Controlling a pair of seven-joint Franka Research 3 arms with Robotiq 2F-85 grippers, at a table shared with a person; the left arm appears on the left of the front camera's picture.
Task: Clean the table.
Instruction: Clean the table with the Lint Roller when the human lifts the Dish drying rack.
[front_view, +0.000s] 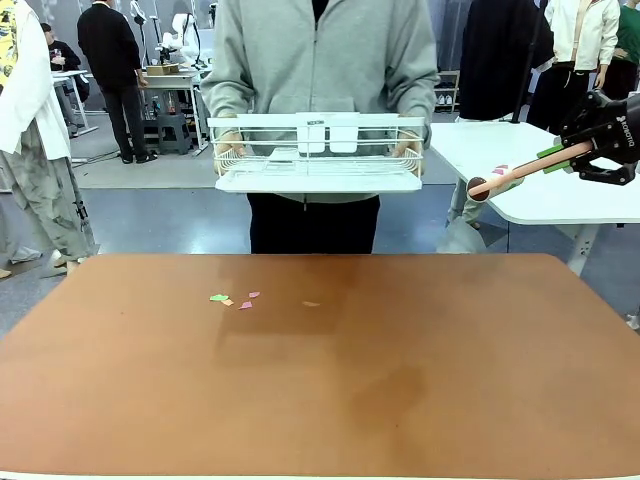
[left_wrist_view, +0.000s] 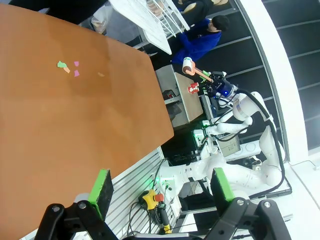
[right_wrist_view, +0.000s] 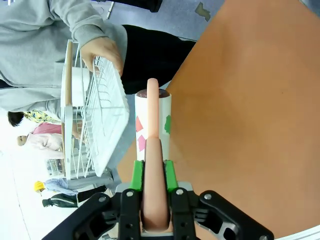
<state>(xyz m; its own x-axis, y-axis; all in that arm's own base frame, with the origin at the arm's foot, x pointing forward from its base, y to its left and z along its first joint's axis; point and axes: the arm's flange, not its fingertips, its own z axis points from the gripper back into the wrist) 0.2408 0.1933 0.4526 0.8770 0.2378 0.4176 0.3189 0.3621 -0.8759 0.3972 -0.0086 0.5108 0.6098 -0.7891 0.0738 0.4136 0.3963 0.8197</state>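
Table (front_view: 420, 390) matte reddish-brown, thin pale edge, long axis left-right across frame; coloured scraps (front_view: 233, 298) upper left. Right gripper (right_wrist_view: 153, 172) clamps roller handle (right_wrist_view: 152, 145); left gripper (left_wrist_view: 160, 187) spread wide.

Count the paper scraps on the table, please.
5: a green scrap, an orange scrap, a farther pink scrap, a nearer pink scrap clustered left of centre; a tan scrap to their right. Tinier ones may hide.
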